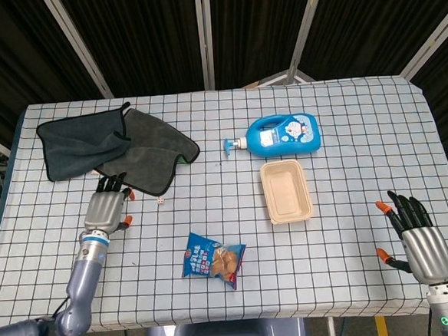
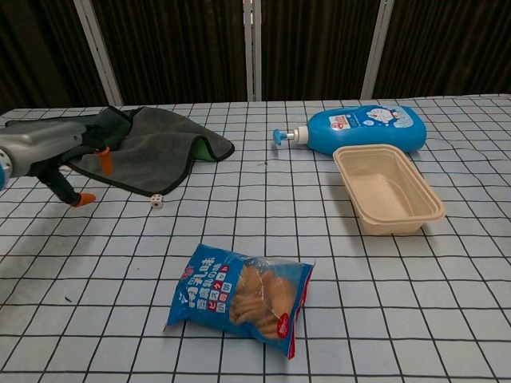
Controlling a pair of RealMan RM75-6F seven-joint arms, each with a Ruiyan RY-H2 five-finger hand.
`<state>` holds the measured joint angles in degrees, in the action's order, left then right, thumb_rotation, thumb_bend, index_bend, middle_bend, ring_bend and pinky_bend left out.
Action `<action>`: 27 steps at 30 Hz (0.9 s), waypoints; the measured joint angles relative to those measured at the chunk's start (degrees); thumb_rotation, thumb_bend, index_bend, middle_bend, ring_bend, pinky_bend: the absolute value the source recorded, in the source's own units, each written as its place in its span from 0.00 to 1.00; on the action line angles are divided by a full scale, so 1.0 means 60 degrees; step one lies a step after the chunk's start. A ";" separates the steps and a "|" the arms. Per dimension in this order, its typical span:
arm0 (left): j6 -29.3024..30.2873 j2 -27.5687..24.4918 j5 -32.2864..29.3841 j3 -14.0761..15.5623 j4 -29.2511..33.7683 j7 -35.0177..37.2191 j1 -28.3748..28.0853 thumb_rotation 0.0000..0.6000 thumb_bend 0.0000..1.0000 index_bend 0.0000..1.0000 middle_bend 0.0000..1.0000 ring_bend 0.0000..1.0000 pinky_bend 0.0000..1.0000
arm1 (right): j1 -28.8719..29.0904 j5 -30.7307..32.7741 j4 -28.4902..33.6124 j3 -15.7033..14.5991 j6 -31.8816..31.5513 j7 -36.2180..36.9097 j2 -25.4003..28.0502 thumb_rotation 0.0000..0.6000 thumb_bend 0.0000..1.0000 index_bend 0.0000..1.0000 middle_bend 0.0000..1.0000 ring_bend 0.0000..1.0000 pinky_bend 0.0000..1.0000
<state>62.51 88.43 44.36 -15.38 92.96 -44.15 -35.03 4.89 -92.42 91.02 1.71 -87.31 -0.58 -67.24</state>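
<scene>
Reaching across the checked table (image 1: 344,129), the left hand (image 1: 107,205) hovers at the grey cloth's (image 1: 138,147) near edge.
Its fingers are spread, palm down, holding nothing, with a small die (image 1: 160,200) just beside it. The right hand (image 1: 417,235) rests open and empty at the table's right edge, well apart from the tray (image 1: 286,192).

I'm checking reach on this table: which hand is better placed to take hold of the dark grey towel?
The left hand. It hovers open right at the near edge of the grey towel. The right hand sits open at the table's near right corner, to the right of the tray.
</scene>
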 measured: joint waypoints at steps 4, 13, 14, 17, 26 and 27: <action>0.0062 0.0851 -0.0802 -0.0155 -0.0858 -0.0572 -0.0692 1.00 0.34 0.36 0.00 0.00 0.00 | 0.0013 0.0018 0.0014 -0.0007 0.0039 0.0208 0.0080 1.00 0.11 0.18 0.00 0.00 0.08; 0.0062 0.1983 -0.1555 -0.0236 -0.2139 -0.1062 -0.1632 1.00 0.41 0.37 0.00 0.00 0.00 | 0.0009 0.0082 0.0057 0.0043 -0.0001 0.0584 0.0235 1.00 0.11 0.18 0.00 0.00 0.08; 0.0057 0.2051 -0.1589 -0.0228 -0.2218 -0.1084 -0.1684 1.00 0.41 0.37 0.00 0.00 0.00 | 0.0007 0.0091 0.0061 0.0051 -0.0007 0.0617 0.0247 1.00 0.11 0.18 0.00 0.00 0.08; 0.0023 0.2291 -0.1673 -0.0203 -0.2482 -0.1108 -0.1835 1.00 0.42 0.39 0.00 0.00 0.00 | -0.0007 0.0093 0.0074 0.0075 -0.0069 0.0747 0.0299 1.00 0.11 0.18 0.00 0.00 0.08; -0.0061 0.2732 -0.1833 -0.0162 -0.3152 -0.1040 -0.2125 1.00 0.42 0.40 0.00 0.00 0.00 | -0.0075 0.0040 0.0134 0.0083 -0.0231 0.0993 0.0414 1.00 0.11 0.19 0.00 0.00 0.08; -0.0088 0.2782 -0.1870 -0.0166 -0.3229 -0.1013 -0.2148 1.00 0.42 0.41 0.00 0.00 0.00 | -0.0082 0.0040 0.0142 0.0085 -0.0244 0.1035 0.0427 1.00 0.11 0.19 0.00 0.00 0.08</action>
<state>61.98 105.12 33.14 -16.37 73.59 -50.22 -47.91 4.40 -92.18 91.87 2.22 -88.77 5.63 -64.68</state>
